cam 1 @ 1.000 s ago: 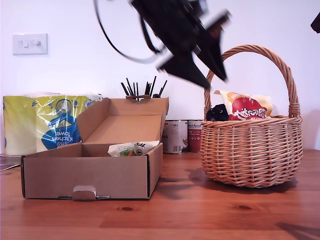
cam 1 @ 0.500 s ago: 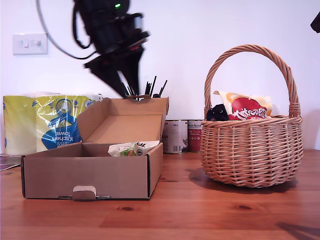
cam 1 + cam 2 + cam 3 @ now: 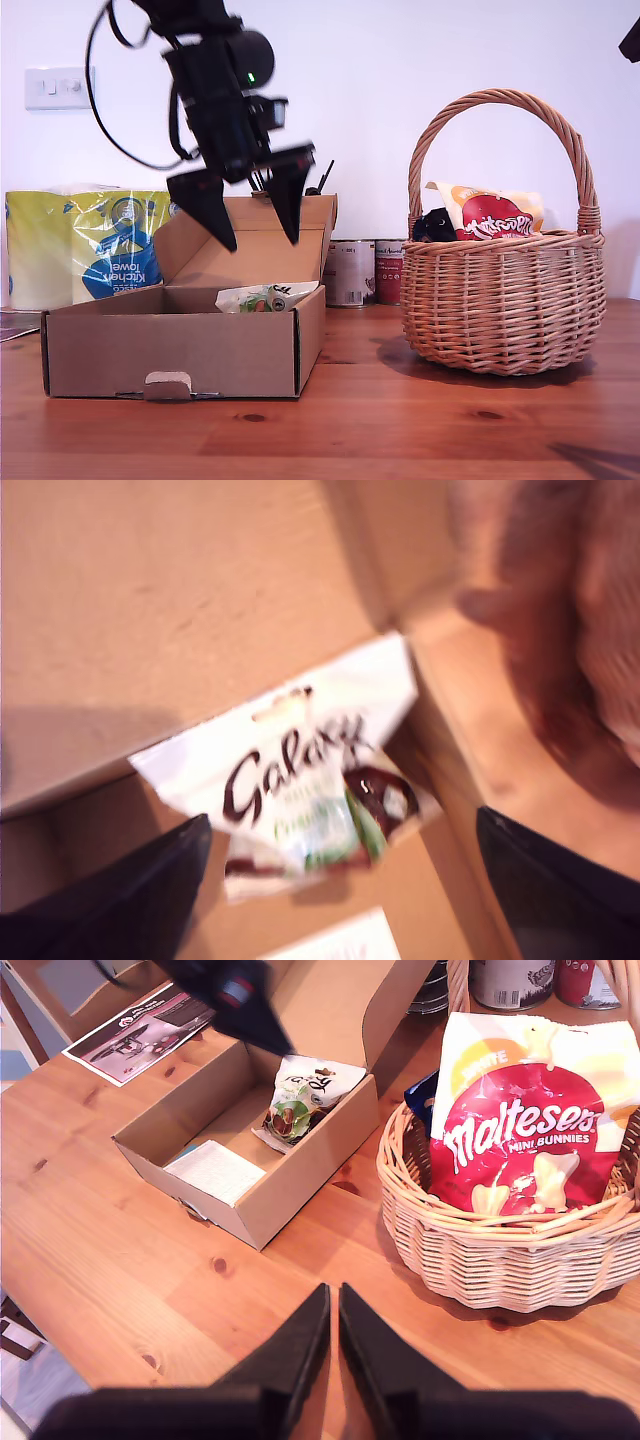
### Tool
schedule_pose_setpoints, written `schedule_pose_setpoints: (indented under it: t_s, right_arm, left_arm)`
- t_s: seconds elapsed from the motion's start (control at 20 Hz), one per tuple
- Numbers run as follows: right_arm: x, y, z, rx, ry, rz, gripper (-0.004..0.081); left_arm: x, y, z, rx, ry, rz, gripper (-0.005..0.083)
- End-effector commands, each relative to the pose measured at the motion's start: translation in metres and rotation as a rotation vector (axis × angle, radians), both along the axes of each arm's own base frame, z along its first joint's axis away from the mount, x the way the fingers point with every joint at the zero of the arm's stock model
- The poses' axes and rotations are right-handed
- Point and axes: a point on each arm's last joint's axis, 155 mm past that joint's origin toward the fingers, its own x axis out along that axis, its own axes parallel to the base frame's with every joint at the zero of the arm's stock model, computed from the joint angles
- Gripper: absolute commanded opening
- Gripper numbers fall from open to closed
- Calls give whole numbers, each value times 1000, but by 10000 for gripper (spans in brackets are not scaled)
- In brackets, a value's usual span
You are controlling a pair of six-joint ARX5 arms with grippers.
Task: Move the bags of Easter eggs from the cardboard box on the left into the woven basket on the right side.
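Jaws of my first gripper [image 3: 255, 215] spread wide and empty, poised above the open cardboard box [image 3: 180, 350], fingers pointing down so as to straddle whatever lies below; seen along them in the first wrist view, the cream Galaxy bag [image 3: 300, 785] with its green-brown print, sitting between the two dark fingertips [image 3: 120, 895] but not yet touched. Bag propped against the box's wall on the exterior view's right [image 3: 265, 297], its top edge peeping just over the rim, tilted rather than flat, which probably explains the approach from above on that side of the box. Also in the box, a flat white bag [image 3: 215, 1170] on the floor nearer the front wall, lying level and harder to pinch, so likely left for later. Hinged lid standing up behind, leaving the interior clear for a descent. Across the table, my second gripper [image 3: 333, 1345] with fingers pressed together, holding nothing, hanging above bare wood in front of the woven basket [image 3: 505, 310], apparently kept out of the way. Inside the basket, the cream-yellow Maltesers bag [image 3: 490, 212] leaning upright against the rim with the dark blue bag [image 3: 435, 225] tucked beside it; two delivered by the look of it, two to go
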Motion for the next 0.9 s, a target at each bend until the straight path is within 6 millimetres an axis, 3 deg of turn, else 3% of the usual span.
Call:
schedule_pose_setpoints:
  t_s: [0.0, 0.45, 0.7, 0.85]
  right_arm:
    - [1, 1, 5, -1, -18, 6, -12]
    - [1, 1, 5, -4, -21, 9, -12]
    - [1, 1, 5, -5, -21, 8, -13]
    - [1, 1, 5, -5, -21, 8, -12]
  left_arm:
    - [1, 5, -24, 17, 42, 67, 792]
    - [-7, 10, -106, 89, 198, 185, 790]
    - [2, -1, -109, 64, 158, 176, 789]
    - [-3, 1, -110, 84, 172, 150, 725]
